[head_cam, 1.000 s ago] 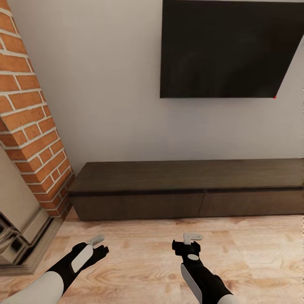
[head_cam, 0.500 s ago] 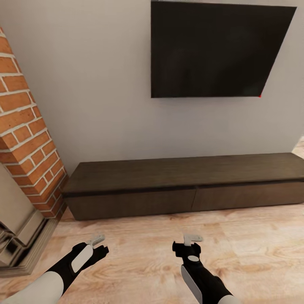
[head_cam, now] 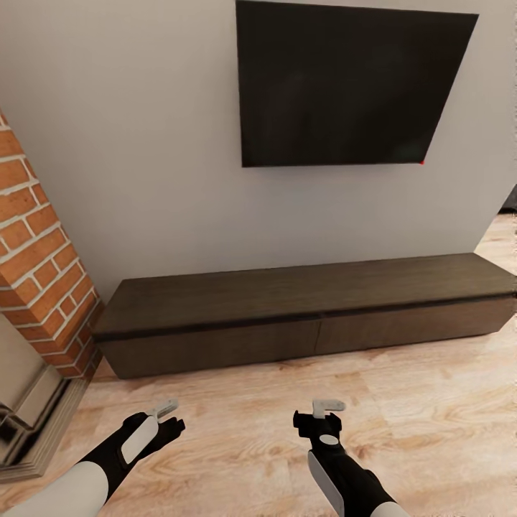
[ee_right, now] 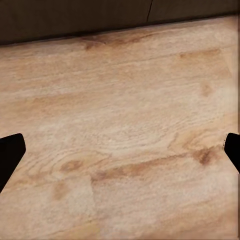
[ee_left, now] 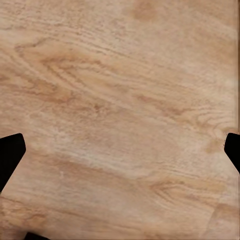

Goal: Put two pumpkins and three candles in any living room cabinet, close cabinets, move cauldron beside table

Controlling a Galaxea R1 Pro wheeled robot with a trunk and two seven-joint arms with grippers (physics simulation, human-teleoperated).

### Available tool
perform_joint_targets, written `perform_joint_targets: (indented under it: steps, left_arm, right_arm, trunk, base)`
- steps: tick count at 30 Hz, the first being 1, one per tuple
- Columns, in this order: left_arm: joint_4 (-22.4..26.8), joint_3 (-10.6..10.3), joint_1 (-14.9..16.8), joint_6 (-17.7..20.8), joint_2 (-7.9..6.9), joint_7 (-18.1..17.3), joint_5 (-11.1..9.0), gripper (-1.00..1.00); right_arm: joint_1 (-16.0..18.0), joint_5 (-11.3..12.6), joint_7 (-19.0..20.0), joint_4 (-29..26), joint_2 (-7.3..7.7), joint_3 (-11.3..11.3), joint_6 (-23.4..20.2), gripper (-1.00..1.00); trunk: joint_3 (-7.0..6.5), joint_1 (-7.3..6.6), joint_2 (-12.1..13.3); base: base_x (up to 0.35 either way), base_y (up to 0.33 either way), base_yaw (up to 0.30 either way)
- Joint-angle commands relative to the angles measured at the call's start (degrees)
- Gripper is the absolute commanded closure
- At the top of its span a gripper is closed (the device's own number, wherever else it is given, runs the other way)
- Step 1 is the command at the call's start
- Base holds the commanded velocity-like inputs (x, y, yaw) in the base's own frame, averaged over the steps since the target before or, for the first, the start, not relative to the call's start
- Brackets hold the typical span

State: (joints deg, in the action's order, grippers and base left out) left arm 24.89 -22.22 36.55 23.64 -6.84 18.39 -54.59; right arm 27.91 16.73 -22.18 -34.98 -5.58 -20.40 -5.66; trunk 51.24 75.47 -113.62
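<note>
The long, low dark-brown cabinet (head_cam: pixel 301 309) stands against the grey wall ahead, with both wide drawer fronts shut and its top bare. My left gripper (head_cam: pixel 169 416) and right gripper (head_cam: pixel 324 411) hang over the wooden floor in front of it, well short of the drawers. In each wrist view the dark fingertips (ee_left: pixel 11 157) (ee_right: pixel 10 152) sit at opposite frame edges with only floor between them, so both grippers are open and hold nothing. The right wrist view catches the cabinet's lower front (ee_right: pixel 75 20). Pumpkins, candles, cauldron and table are out of view.
A black TV (head_cam: pixel 345 86) hangs on the wall above the cabinet. A red brick fireplace column (head_cam: pixel 39 287) with a stone hearth (head_cam: pixel 29 424) stands at the left. Light wooden floor (head_cam: pixel 431 416) stretches in front of the cabinet and past its right end.
The whole picture has slid left, so the camera has turned right: the cabinet's right end now shows and less brick is seen. The arms keep their pose.
</note>
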Motion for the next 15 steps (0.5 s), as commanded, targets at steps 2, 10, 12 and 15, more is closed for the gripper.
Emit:
perform_joint_targets:
  steps: [2, 10, 12, 15]
  left_arm:
    - [0.2, -0.5, 0.0, 0.1, -0.06, 0.5, -0.6, -1.00]
    - [-0.1, -0.5, 0.0, 0.1, -0.01, 0.5, -0.6, -1.00]
    - [-0.2, -0.5, 0.0, 0.1, -0.01, 0.5, -0.6, -1.00]
    - [-0.2, -0.5, 0.0, 0.1, -0.01, 0.5, -0.6, -1.00]
  right_arm:
    - [0.0, 0.3, -0.5, -0.1, 0.05, -0.3, -0.3, -1.00]
    - [0.0, 0.4, -0.6, -0.1, 0.05, -0.3, -0.2, -1.00]
    - [0.0, 0.4, -0.6, -0.1, 0.05, -0.3, -0.2, -1.00]
    - [0.0, 0.4, -0.6, -0.1, 0.05, -0.3, -0.2, -1.00]
  trunk:
    - [-0.18, -0.45, 0.8]
    - [-1.35, -2.21, 4.0]
    - [-1.70, -2.65, 4.8]
    - [-2.23, -3.31, 6.0]
  base:
    - [-0.001, 0.000, -0.098]
    - [0.000, 0.000, -0.035]
    - [0.000, 0.000, -0.006]
    - [0.000, 0.000, -0.002]
